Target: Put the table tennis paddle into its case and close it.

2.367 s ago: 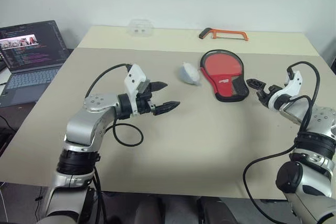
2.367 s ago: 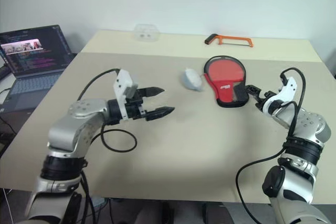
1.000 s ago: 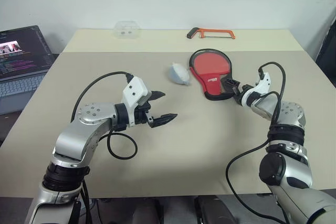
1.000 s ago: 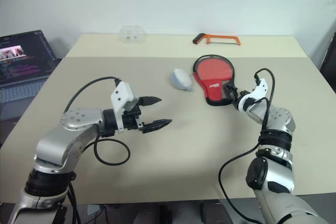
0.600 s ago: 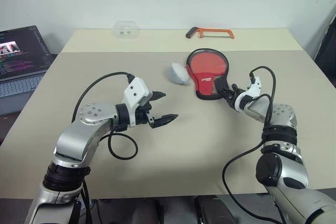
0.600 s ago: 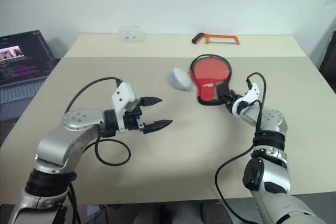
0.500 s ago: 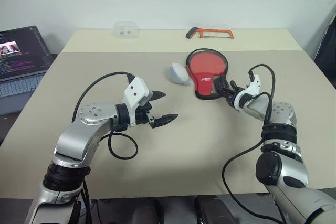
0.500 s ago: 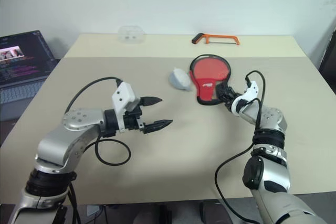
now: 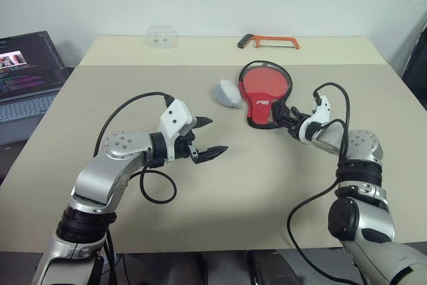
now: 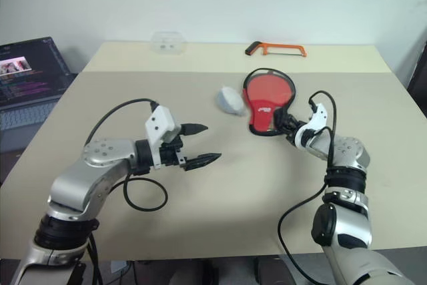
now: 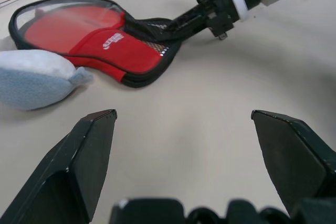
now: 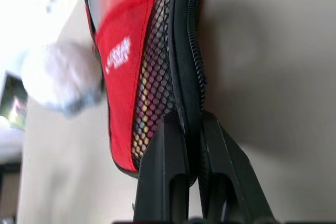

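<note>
Right gripper (image 12: 188, 129) clamped on case (image 9: 265, 89) narrow-end edge; left gripper (image 9: 208, 137) spread wide, idle. Next, likely: opening case for paddle.

My left gripper (image 9: 212, 137) hovers with fingers spread wide; my right gripper (image 12: 190, 129) is pinched tight on the case (image 12: 152, 66) edge, arm extended.

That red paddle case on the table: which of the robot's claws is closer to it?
The right. The right claw is shut on the narrow end of the case, pinching its zipped edge. The left claw hangs open over bare table, well short of it.
</note>
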